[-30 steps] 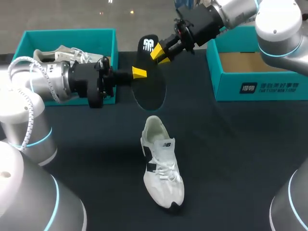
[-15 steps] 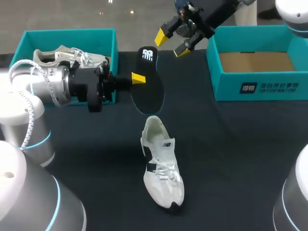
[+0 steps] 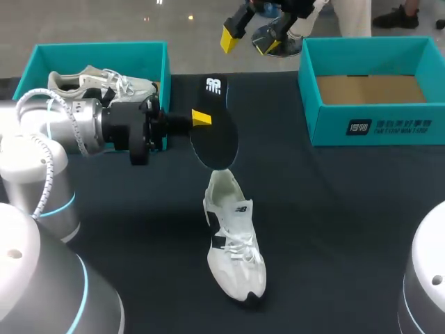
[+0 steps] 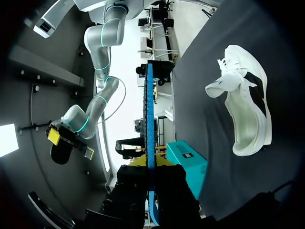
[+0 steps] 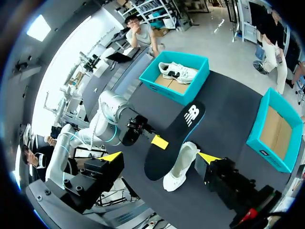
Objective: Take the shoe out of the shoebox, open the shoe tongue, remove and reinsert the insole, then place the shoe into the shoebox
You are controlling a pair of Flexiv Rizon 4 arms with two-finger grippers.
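About halfway, I judge. The shoe (image 3: 233, 243) is out and stands on its sole on the worktop (image 3: 334, 209), its mouth gaping and tongue pulled up. The insole (image 3: 217, 136) is out too: the left jaws are clamped on its edge, holding it in the air, about flat and well above the worktop, with its toe end toward the shoe's heel. Left to do: slide it back in, then box the shoe. The right jaws are spread wide with nothing in them, raised beyond the worktop's far edge, well apart from the insole.

The insole is a thin, flat, foot-shaped sheet, matt black on top with a white mark at the heel and blue along its edge (probably bendy foam). The shoe is white mesh with black side panels and white laces. Both boxes are open teal card with brown insides; the right box (image 3: 368, 125) holds nothing, the left box (image 3: 90, 49) holds another shoe (image 3: 97, 78).
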